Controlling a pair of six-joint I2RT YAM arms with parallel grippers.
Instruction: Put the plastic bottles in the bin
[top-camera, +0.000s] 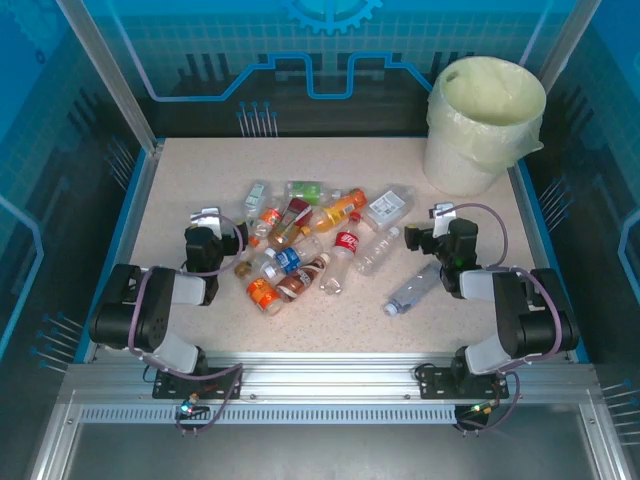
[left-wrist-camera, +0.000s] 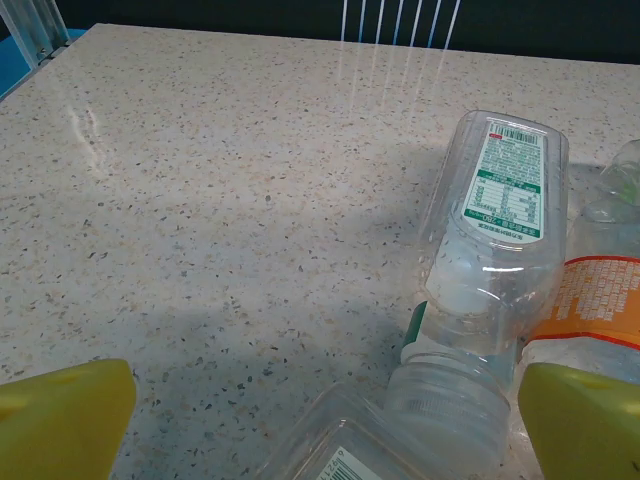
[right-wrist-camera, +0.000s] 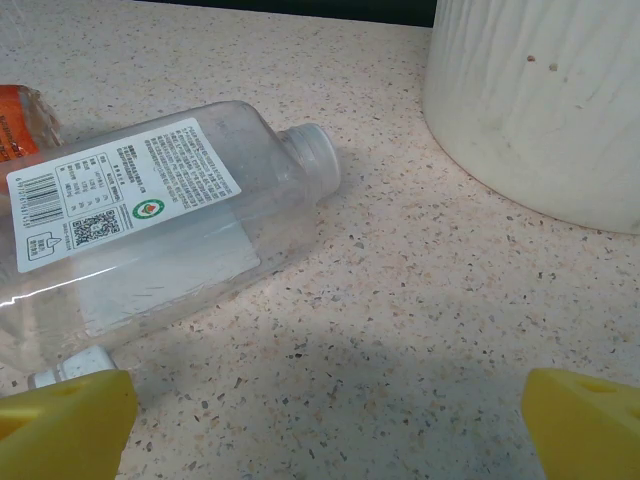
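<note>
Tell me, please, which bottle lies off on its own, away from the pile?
The clear bottle with the bluish label, lying alone beside the right arm; the rest crowd together mid-table.

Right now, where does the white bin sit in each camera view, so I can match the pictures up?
Top external: the bin stands at the far right corner, upper right of the picture.
Right wrist: the bin's ribbed white wall takes up the upper right corner.
Left wrist: this camera faces clear bottles lying to its right instead.
Shared landmark: the speckled tabletop, under everything in all three.
</note>
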